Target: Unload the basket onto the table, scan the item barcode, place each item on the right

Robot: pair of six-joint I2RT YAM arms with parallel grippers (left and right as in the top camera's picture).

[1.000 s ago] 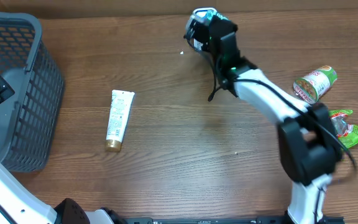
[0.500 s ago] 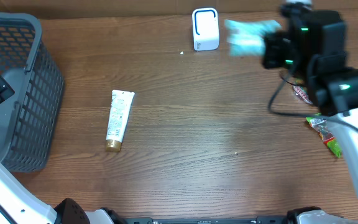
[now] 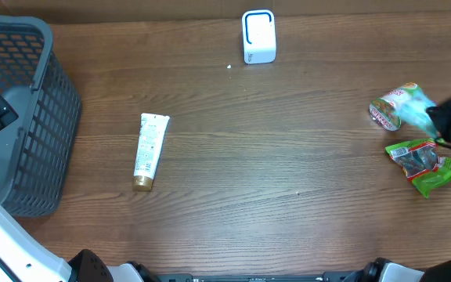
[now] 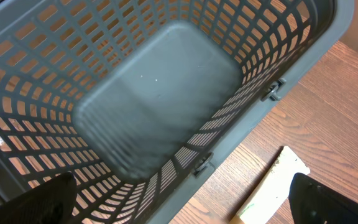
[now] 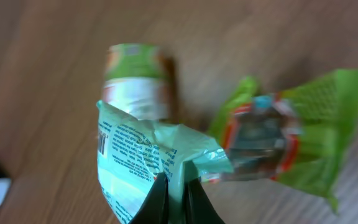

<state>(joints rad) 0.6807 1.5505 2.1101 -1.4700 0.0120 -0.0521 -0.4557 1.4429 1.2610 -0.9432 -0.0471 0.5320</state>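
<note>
Nearest the robot's side of the worktop (image 3: 288,188), far to the right, a green snack bag (image 3: 427,163) with a red and clear panel lies flat. Just beyond it, the right hand (image 5: 178,186) has its two dark fingers pressed together on the lower edge of the packet (image 5: 138,158), the pale green item that was just held to the scanner. The packet's printed side faces the wrist camera. It hangs in front of a green cup (image 5: 135,74) with a white and red label, which lies on its side on the wood. The snack bag is just beside that cup. From overhead this hand is only a dark blur at the right edge, and the packet is a pale smear overlapping the cup.

Over on the left, a white tube (image 3: 149,150) lies lengthwise, with its brown cap toward the robot and its crimped end away. It sits near the grey basket (image 3: 57,133) but does not touch it. The left hand (image 4: 188,202) hovers over that basket, looking down into it. Its fingers are spread wide at the two lower corners of the wrist view and hold nothing.

Farthest off, by the back edge of the worktop, the white scanner (image 3: 258,36) stands upright with its dark-rimmed window showing. It is well apart from the packet and from everything else
</note>
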